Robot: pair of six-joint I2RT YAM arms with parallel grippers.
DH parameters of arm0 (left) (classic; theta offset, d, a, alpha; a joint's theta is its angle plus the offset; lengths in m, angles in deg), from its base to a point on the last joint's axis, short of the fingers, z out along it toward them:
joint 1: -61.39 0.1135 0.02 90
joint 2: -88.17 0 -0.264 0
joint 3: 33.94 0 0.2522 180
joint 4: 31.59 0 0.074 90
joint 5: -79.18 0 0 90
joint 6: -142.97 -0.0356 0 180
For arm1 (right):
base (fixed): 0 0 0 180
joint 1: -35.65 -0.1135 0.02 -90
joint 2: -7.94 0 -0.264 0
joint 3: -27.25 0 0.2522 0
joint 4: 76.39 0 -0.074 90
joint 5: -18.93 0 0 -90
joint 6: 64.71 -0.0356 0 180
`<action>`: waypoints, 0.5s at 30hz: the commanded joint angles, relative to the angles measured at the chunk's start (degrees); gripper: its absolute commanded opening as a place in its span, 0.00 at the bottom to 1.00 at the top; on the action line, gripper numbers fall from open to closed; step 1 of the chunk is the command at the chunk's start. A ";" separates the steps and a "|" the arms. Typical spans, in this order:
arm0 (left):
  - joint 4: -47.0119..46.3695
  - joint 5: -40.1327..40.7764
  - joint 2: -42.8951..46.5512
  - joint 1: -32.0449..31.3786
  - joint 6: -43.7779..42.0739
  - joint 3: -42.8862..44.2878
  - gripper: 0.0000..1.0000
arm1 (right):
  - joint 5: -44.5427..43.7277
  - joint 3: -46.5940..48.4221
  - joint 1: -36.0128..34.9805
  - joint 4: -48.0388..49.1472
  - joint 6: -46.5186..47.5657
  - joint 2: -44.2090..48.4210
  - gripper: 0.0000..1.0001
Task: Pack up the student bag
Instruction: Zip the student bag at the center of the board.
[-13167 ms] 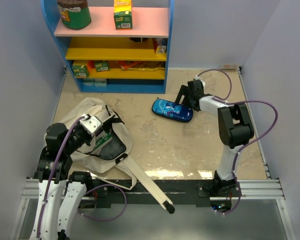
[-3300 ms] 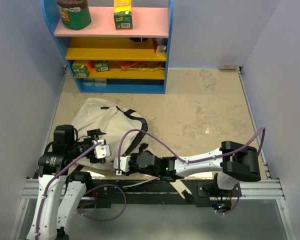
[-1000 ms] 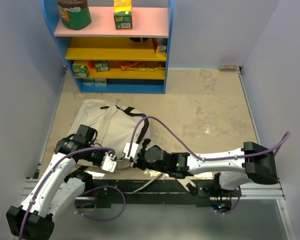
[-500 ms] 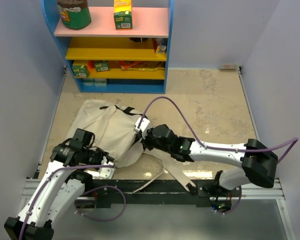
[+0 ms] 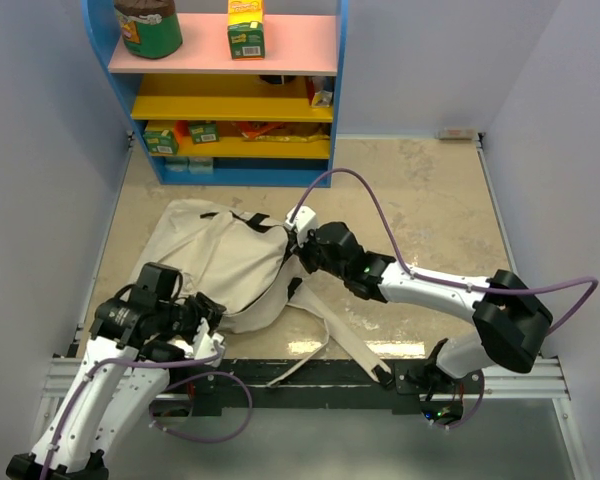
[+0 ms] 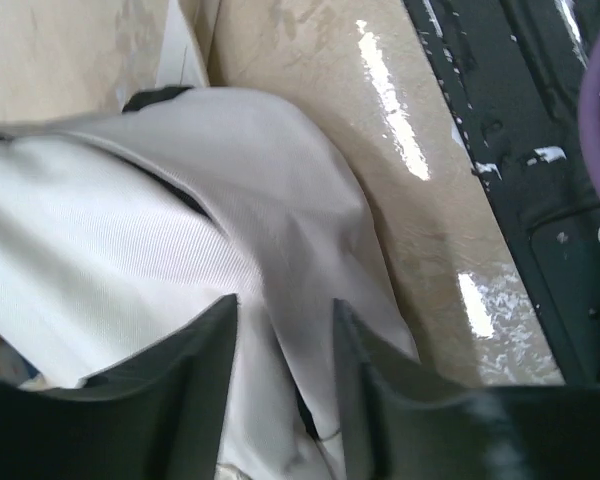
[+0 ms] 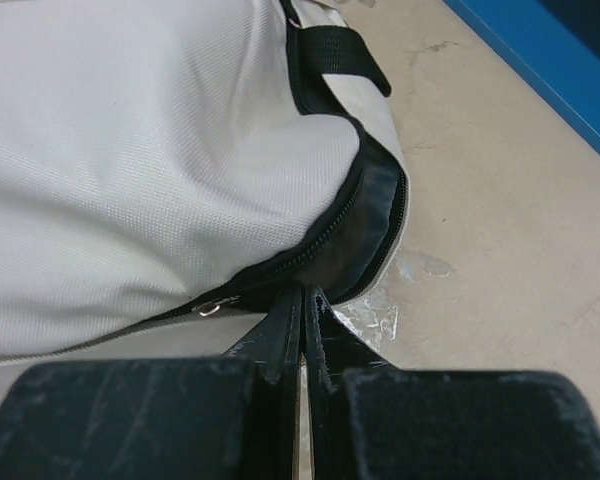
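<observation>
**A:** The right gripper [image 7: 302, 312] has its fingers pressed flat together, right on the zip [image 7: 270, 275] of the bag [image 5: 220, 265]. I cannot tell whether a pull tab sits between them.

**B:** A second ago it was at the near end of the opening. Now it's up at the bag's far right corner.

**A:** So it has run along the zip. I'd call that the closing stroke, nearly done. A short dark gap shows just ahead of the fingers.

**B:** And the left gripper [image 6: 282, 305]?

**A:** Fingers spread, with the cloth lying loose below the gap. It seems to have let go of the near edge.

**B:** Where does the bag lie?

**A:** Flat on the table [image 5: 430, 210], left of centre. Its long strap [image 5: 345, 345] trails toward the near edge.

**B:** What's inside?

**A:** Hidden. The blue pencil case that lay on the table earlier is gone from sight, so it is probably in there. The shelf [image 5: 338, 100] behind holds a jar [image 5: 147, 25], a carton [image 5: 245, 28] and small green boxes [image 5: 160, 137].
</observation>
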 commanded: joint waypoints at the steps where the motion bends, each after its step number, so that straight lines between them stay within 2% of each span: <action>1: -6.59 0.45 1.57 -0.25 9.11 3.94 0.54 | 4.86 2.67 1.20 2.22 -1.47 0.25 0.00; 2: -9.32 -0.95 1.58 -0.26 12.36 4.56 0.59 | 5.94 2.31 1.20 2.48 -1.47 0.34 0.00; 3: -14.65 -1.75 1.49 -0.17 19.96 5.17 0.63 | 6.64 1.27 1.03 2.66 -3.74 0.43 0.00; 5: -17.95 -5.59 0.18 -0.17 25.81 6.93 0.64 | 7.27 0.38 0.68 3.63 -4.37 0.69 0.00; 7: -25.31 -7.98 -2.27 -0.25 38.44 7.29 0.66 | 8.05 -0.50 0.59 3.80 -4.72 1.04 0.00; 8: -28.39 -9.30 -3.33 -0.17 48.76 7.20 0.66 | 8.84 -0.59 0.59 3.81 -4.72 1.13 0.00; 9: -34.33 -9.57 -4.65 -0.25 53.13 6.85 0.64 | 8.94 -0.68 0.59 3.81 -4.72 1.22 0.00; 12: -38.95 -10.64 -9.93 -3.32 61.67 6.50 0.70 | 8.67 0.02 0.59 2.75 -4.37 1.04 0.00; 14: -41.68 -5.05 -12.48 -10.16 67.21 6.23 0.70 | 8.15 0.29 0.50 2.05 -4.20 0.96 0.00; 15: -42.73 -3.18 -13.18 -12.62 68.36 6.15 0.76 | 7.97 0.46 0.50 1.96 -4.28 1.04 0.00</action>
